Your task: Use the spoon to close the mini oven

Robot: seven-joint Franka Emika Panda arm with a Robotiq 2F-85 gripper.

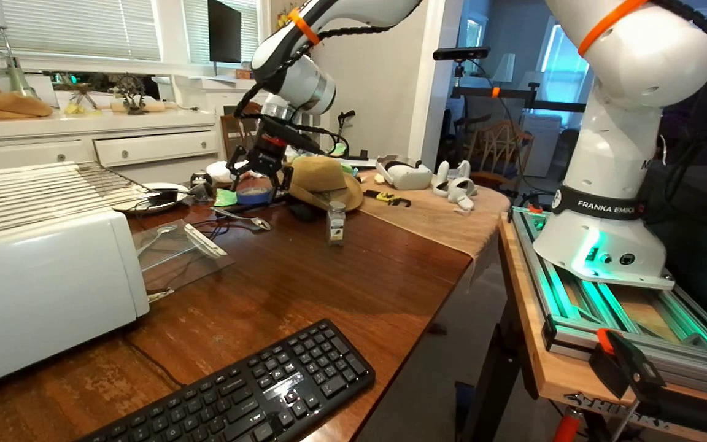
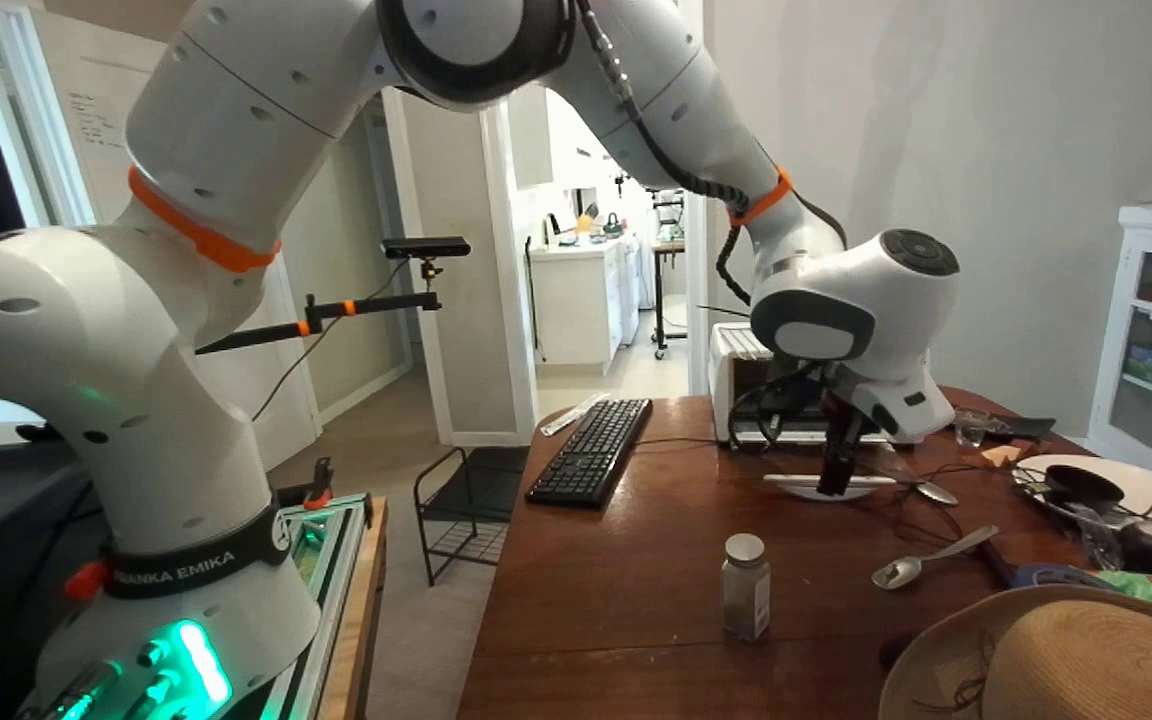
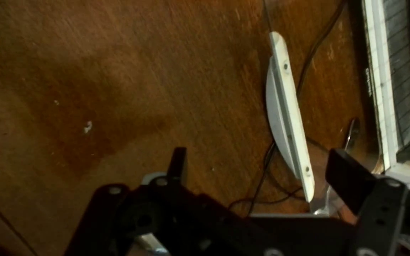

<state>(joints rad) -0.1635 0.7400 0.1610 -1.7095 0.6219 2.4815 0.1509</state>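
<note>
Grasping and pushing both seem undone: in front of the mini oven point(image 1: 46, 276), whose door point(image 1: 185, 252) is lowered, lie a nearer spoon point(image 2: 936, 493) and a farther spoon point(image 2: 928, 558), and the hand point(image 3: 256, 153) gapes empty.

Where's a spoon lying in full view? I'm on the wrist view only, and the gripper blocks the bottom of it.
Observer: In an exterior view, a metal spoon lies whole on the table, between the labelled glass jar and the white plate.
Operator: Copy. Anything beside the mini oven, outside my frame?
Observer: Yes, both exterior views show a black computer keyboard on the table beside the mini oven.
</note>
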